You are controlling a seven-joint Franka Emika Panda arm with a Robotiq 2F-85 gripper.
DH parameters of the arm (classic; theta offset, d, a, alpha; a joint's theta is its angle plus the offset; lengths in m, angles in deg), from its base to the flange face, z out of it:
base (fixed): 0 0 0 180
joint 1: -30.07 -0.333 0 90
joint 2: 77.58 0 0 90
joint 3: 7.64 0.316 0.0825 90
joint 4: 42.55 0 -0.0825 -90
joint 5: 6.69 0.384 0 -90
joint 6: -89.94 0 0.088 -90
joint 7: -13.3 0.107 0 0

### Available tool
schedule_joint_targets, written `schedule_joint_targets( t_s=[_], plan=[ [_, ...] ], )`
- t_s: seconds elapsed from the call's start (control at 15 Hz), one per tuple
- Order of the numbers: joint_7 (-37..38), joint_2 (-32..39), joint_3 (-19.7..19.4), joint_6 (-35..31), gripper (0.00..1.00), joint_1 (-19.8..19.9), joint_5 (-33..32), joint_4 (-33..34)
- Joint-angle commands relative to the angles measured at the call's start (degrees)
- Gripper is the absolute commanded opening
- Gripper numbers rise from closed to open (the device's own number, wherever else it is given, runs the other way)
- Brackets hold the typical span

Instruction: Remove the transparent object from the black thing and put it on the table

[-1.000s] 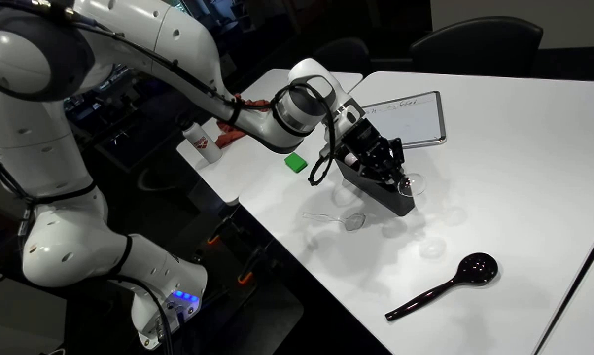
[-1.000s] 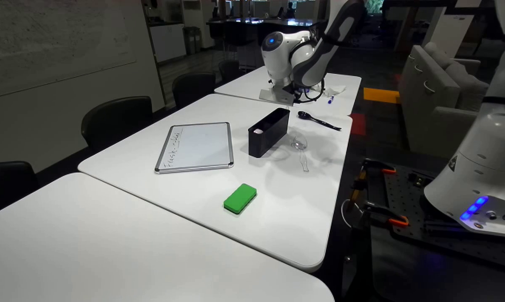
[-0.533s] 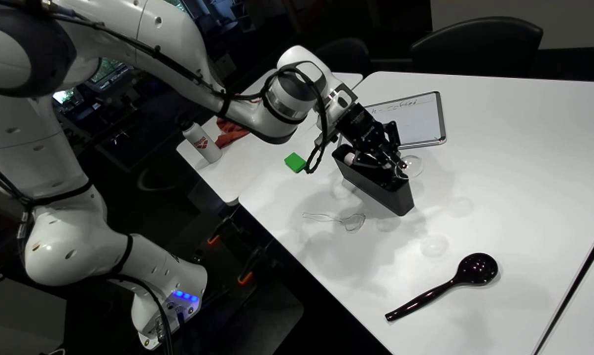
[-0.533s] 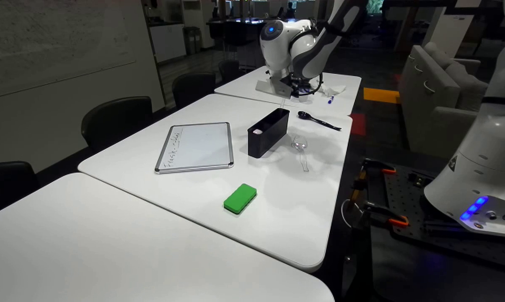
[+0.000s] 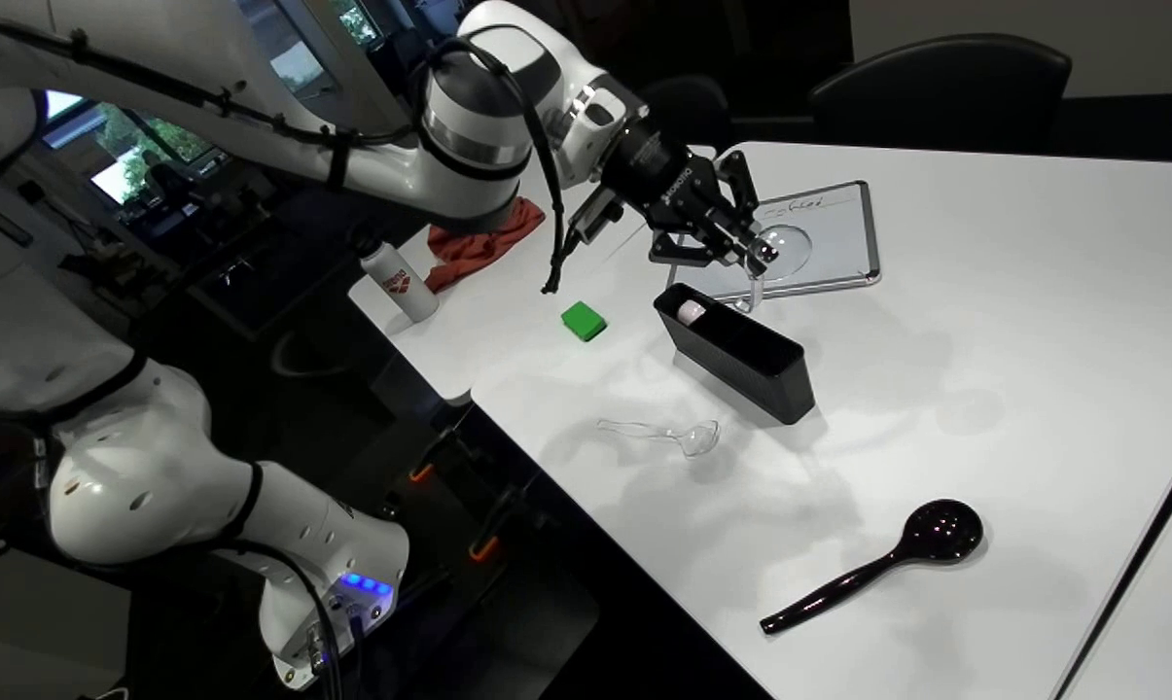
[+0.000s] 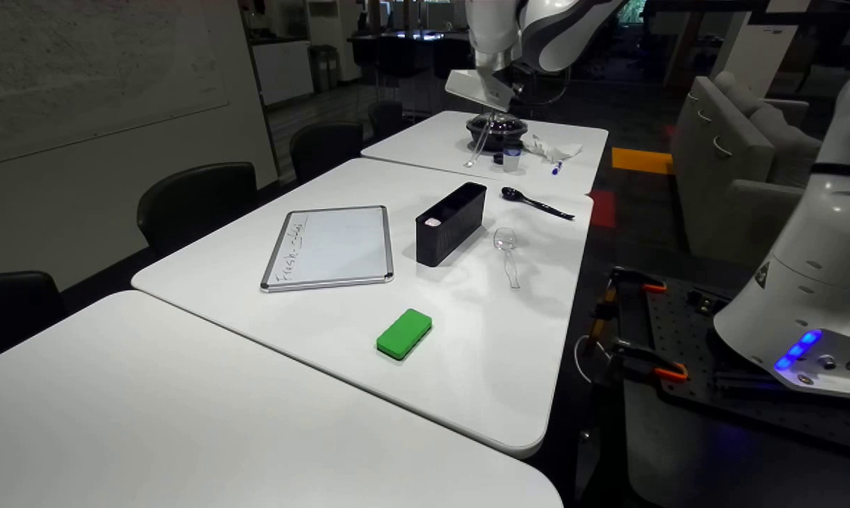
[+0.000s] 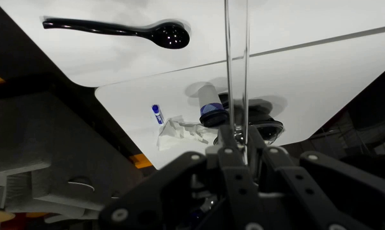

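Since the earlier frame: my gripper (image 7: 242,135) and the clear spoon (image 7: 238,73) have gone up and away from the black box (image 5: 731,367). Handle was down at the box mouth; now it hangs in the air. The other clear spoon (image 5: 694,437) hasn't budged.

Handling, my read: light, stiff, thin plastic. Slick, so it may pivot in a narrow pinch. Could crack if I squeeze hard or knock the handle end. Take it at the neck or upper handle; skip the bowl, too curved to hold square.

Jaws: drawn in to a thin gap with the spoon pinched in it. Squeeze force: can't tell. Wrist view has the handle coming out from between the tips and running off the top edge. In an exterior view the bowl is just beside the tips and the handle drops below them, so I'd call it a neck grip.

Box stands upright, lower than the spoon; handle end looks clear of the rim. Pale thing (image 5: 691,312) sits in one end of the box. Target is the table (image 5: 1033,369). Handle points down, so tilt before touchdown or the end lands first and twists the grip. Whiteboard (image 5: 838,243) shows behind the bowl; black spoon (image 5: 921,544) lies well apart.
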Motion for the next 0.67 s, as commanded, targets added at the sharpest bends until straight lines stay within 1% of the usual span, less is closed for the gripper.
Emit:
schedule_joint_targets(
  t_s=[0.0, 0.13, 0.4, 0.47, 0.6],
  plan=[
    [-0.1, -7.7, 0.6, 1.8, 0.03, 2.1, 0.1, -2.5],
    [1.1, -7.3, 0.5, 0.7, 0.03, 3.6, 1.7, -0.9],
    [4.9, -2.0, -0.2, -2.0, 0.03, 6.3, 5.2, 2.8],
    [5.9, -0.5, -0.4, -3.3, 0.03, 6.8, 5.8, 3.6],
    [10.5, 3.5, -1.2, -7.0, 0.03, 7.7, 5.4, 5.7]
  ],
)
